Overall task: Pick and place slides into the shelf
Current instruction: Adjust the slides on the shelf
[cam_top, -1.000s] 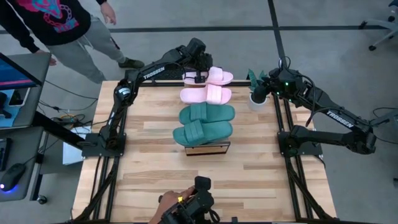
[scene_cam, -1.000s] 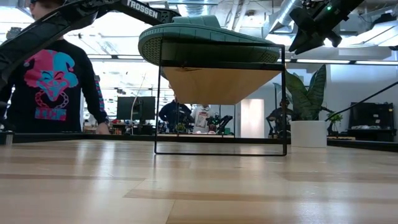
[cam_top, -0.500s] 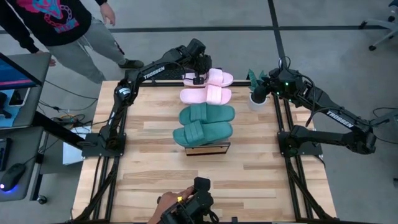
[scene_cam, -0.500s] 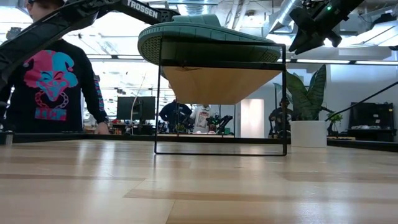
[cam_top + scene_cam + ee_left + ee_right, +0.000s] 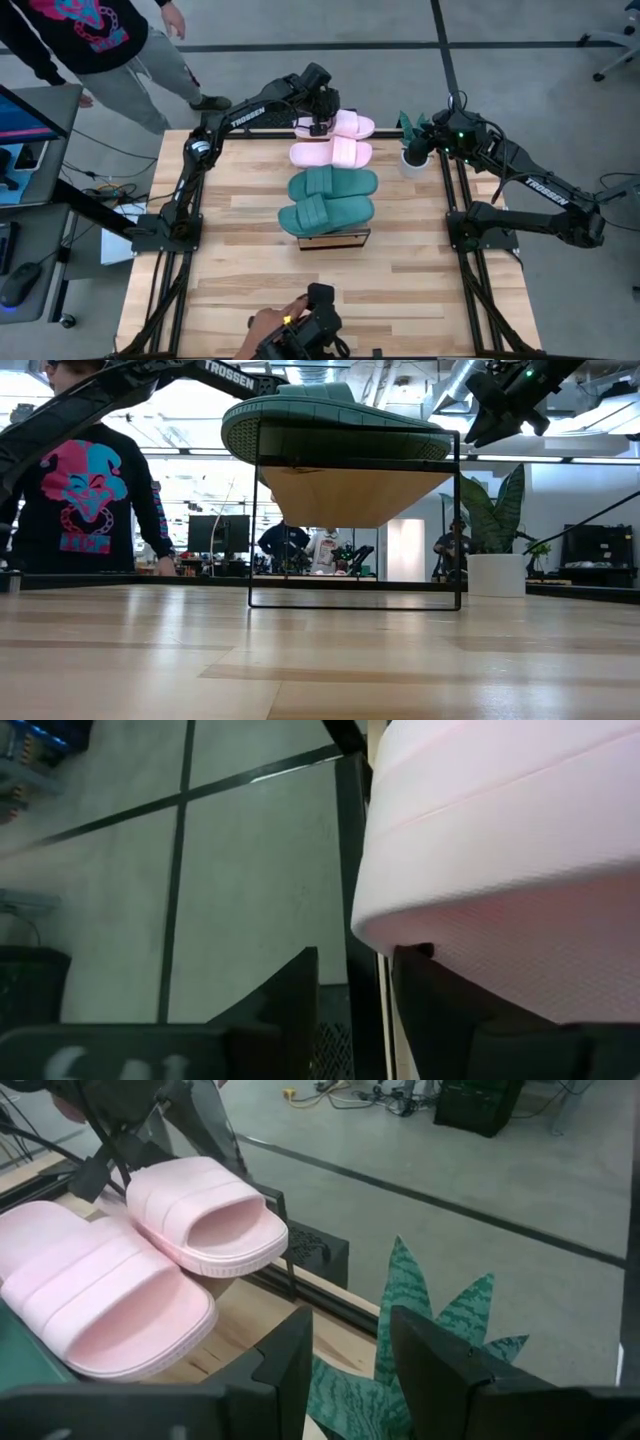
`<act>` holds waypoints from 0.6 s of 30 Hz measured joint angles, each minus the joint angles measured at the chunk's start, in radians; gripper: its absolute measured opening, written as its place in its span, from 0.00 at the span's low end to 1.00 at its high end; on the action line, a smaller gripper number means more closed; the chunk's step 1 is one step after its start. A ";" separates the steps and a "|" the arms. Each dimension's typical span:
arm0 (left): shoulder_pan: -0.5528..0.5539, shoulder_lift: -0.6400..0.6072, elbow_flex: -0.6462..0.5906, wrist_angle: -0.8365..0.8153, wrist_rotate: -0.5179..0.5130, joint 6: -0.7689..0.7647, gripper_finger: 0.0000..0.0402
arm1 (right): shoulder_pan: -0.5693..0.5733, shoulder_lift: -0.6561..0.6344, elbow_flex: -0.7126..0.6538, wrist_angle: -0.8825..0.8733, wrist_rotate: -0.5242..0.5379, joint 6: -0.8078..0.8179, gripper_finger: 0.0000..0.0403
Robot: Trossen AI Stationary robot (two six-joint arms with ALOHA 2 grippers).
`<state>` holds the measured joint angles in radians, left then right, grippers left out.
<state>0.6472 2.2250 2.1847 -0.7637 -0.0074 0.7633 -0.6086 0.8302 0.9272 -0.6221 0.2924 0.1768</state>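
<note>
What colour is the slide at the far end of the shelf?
Light pink far slide, clearest in the right wrist view.

Floor: we see grey concrete (image 5: 520, 30) around the table, crossed by dark seam lines.
Table: we look down on a light wood-plank tabletop (image 5: 420, 290) on a black frame.
Left side: we find a desk with a lit monitor (image 5: 25, 115) and a computer mouse (image 5: 18, 285), cables trailing beneath.
Person: we see someone in a black printed sweatshirt (image 5: 85, 490) standing at the far left.
Plant: we note a spiky green plant in a white pot (image 5: 497, 573) at the table's far right corner.
Far room: we make out an open office with bright ceiling lights, exposed ducts (image 5: 465, 375), and people at desks (image 5: 275, 545).
</note>
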 joint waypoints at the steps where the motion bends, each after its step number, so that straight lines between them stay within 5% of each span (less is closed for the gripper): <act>1: 0.000 -0.001 0.000 -0.004 -0.003 0.002 0.31 | 0.000 0.000 0.000 -0.002 0.000 0.000 0.32; 18: 0.013 -0.022 0.031 -0.065 -0.071 0.031 0.31 | 0.000 0.000 0.000 -0.013 -0.003 0.000 0.32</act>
<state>0.6599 2.2029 2.2158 -0.8287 -0.0781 0.7939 -0.6086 0.8303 0.9272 -0.6353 0.2897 0.1768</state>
